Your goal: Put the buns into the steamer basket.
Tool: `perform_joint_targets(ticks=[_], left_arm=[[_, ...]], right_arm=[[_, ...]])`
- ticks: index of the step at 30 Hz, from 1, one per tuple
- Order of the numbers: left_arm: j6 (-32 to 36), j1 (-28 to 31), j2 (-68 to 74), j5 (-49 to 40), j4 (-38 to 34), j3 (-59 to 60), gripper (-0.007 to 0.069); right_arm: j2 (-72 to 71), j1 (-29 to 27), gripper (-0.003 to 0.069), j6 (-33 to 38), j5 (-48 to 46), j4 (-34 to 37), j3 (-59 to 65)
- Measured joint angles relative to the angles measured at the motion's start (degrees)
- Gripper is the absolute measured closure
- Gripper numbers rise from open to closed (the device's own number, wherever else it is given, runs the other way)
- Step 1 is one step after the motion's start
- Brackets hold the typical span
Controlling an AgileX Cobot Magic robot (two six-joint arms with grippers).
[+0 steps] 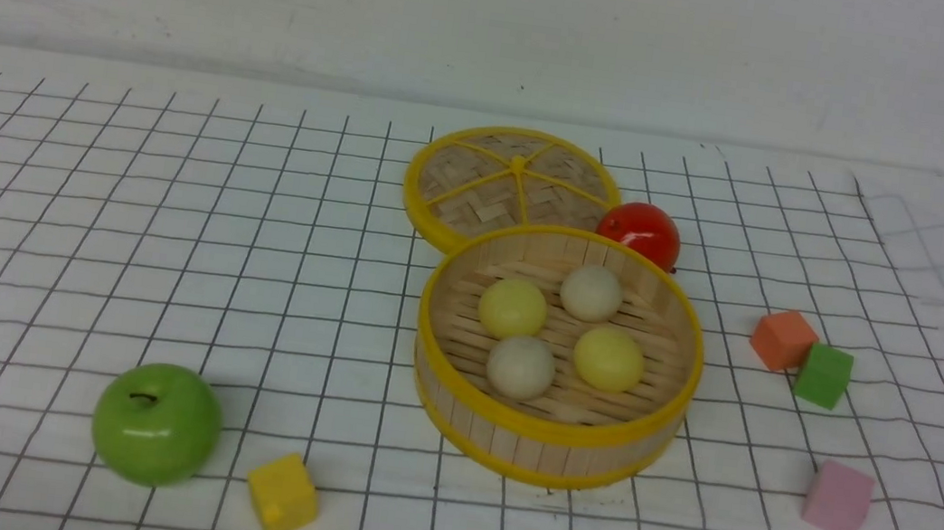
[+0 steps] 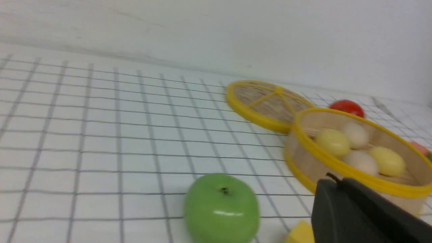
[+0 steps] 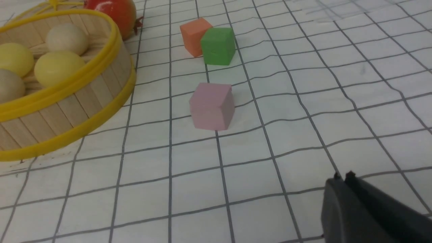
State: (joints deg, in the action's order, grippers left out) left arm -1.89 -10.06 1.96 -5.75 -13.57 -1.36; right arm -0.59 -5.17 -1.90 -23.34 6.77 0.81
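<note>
— What have you got on your table, operator?

— Your steamer basket point(image 1: 548, 435) stands mid-table on the gridded cloth point(image 1: 75, 231), all four buns point(image 1: 560, 331) resting on its slatted floor: two pale yellow, two off-white, clustered close together. Its woven lid point(image 1: 512, 181) lies flat just behind it, with the red tomato point(image 1: 640, 231) beside the basket's far rim.

— And your arms?

— Your left gripper point(image 2: 332, 180) hangs near the green apple point(image 1: 157, 422) and yellow cube point(image 1: 282, 494), fingers pressed together, holding nothing. Your right gripper point(image 3: 341, 176) sits low over bare cloth, jaws likewise together and empty, well apart from the pink cube point(image 3: 212, 106). The orange cube point(image 3: 194, 35) and green cube point(image 3: 218, 45) touch each other beyond it.
</note>
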Motion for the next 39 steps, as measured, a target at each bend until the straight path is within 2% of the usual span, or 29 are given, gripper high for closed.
perform_joint_targets(ticks=[2,4,7,14,39], left_arm=[[-2.76,3.45,-2.0,-2.67,0.6,2.2,0.0638],[-6.96,6.1,-2.48,-11.24,2.98,2.77,0.0638],[-9.33,6.88,-2.48,-15.53,4.13,3.14,0.0638],[-11.86,6.93,-2.48,-15.99,4.14,3.14,0.0638],[-11.94,6.93,-2.48,-16.0,4.14,3.14,0.0638]], right_arm=[[0.0,0.0,0.066,0.0,0.0,0.0,0.0],[-0.05,0.0,0.0658,0.0,0.0,0.0,0.0],[-0.05,0.0,0.0658,0.0,0.06,0.0,0.0],[-0.05,0.0,0.0648,0.0,0.06,0.0,0.0],[-0.05,0.0,0.0622,0.0,0.06,-0.04,0.0]])
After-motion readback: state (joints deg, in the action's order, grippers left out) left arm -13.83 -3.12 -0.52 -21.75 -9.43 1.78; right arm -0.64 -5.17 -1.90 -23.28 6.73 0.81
